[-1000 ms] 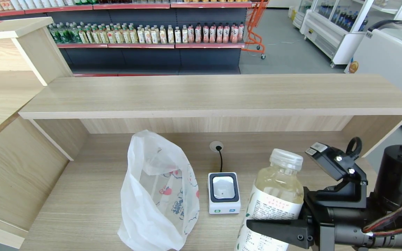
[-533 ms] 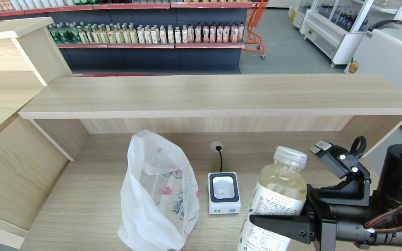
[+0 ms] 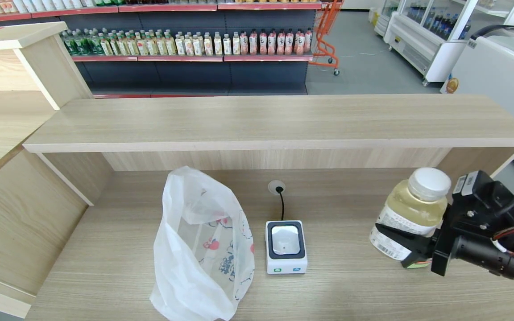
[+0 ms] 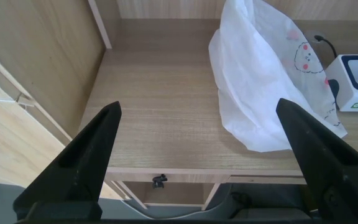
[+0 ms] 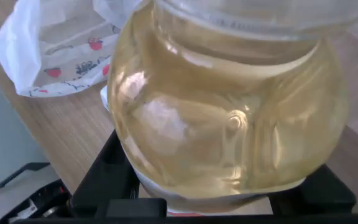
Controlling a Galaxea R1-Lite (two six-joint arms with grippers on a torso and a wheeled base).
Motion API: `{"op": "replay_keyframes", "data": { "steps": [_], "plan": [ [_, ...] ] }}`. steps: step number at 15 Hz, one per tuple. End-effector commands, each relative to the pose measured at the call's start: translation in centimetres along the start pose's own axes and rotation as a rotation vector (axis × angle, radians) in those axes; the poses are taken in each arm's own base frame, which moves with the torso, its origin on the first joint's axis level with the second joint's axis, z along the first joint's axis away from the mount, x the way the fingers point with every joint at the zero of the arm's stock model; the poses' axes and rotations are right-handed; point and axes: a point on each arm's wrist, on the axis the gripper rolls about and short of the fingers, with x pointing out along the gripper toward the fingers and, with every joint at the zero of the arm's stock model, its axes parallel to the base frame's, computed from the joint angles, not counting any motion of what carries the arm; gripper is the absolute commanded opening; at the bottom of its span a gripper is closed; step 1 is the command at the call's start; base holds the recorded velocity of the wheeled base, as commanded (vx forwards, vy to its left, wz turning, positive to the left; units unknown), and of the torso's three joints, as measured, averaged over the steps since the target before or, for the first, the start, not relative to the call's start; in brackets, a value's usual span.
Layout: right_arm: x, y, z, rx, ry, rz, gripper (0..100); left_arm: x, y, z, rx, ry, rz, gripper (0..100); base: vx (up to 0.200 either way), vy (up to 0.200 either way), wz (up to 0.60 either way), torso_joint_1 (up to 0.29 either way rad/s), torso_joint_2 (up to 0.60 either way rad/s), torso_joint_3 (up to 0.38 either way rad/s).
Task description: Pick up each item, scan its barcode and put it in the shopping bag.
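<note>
A light wooden counter point(image 3: 279, 120) stands before shelves of bottled drinks point(image 3: 185, 51), grey floor point(image 3: 368, 76) and white freezers point(image 3: 422, 44).

bottle: clear plastic bottle of pale yellow drink point(image 3: 411, 209), white cap, tilted, clamped in jaws above tabletop point(image 3: 350, 285) | bag: white translucent plastic shopping bag point(image 3: 203, 249), upright, mouth open | scanner: small white box-shaped barcode scanner point(image 3: 285, 246), window up, just beside bag
</note>
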Motion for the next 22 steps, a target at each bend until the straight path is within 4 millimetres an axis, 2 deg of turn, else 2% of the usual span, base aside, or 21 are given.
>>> {"op": "replay_keyframes", "data": {
  "steps": [1,6,9,12,15,22],
  "plan": [
    [-1.6,0.1,0.0,-0.022,-0.001,-0.048,0,0.0,0.0,0.0,0.0,0.0,-0.002,100,0.0,0.0,0.0,0.0,0.0,0.0],
    [-3.2,0.6,0.3,-0.102,0.003,-0.121,0,0.0,0.0,0.0,0.004,0.0,0.0,100,0.0,0.0,0.0,0.0,0.0,0.0],
    [-4.3,1.1,0.6,-0.063,0.018,-0.153,0,0.0,0.0,0.0,0.004,0.0,0.0,100,0.0,0.0,0.0,0.0,0.0,0.0],
    [-5.5,1.4,1.3,0.015,0.072,-0.157,0,0.0,0.0,0.0,-0.002,0.001,0.0,100,-0.2,0.0,0.0,0.01,0.0,-0.002],
    [-5.2,1.0,1.6,0.081,0.07,-0.157,0,0.0,0.0,0.0,0.001,0.0,0.001,100,-0.2,0.0,0.0,-0.009,0.0,0.005],
    [-1.8,-1.0,1.7,0.181,0.097,-0.133,0,0.0,0.0,0.0,0.004,0.0,0.0,100,0.0,0.0,0.0,0.0,0.0,0.0]
  ]
}}
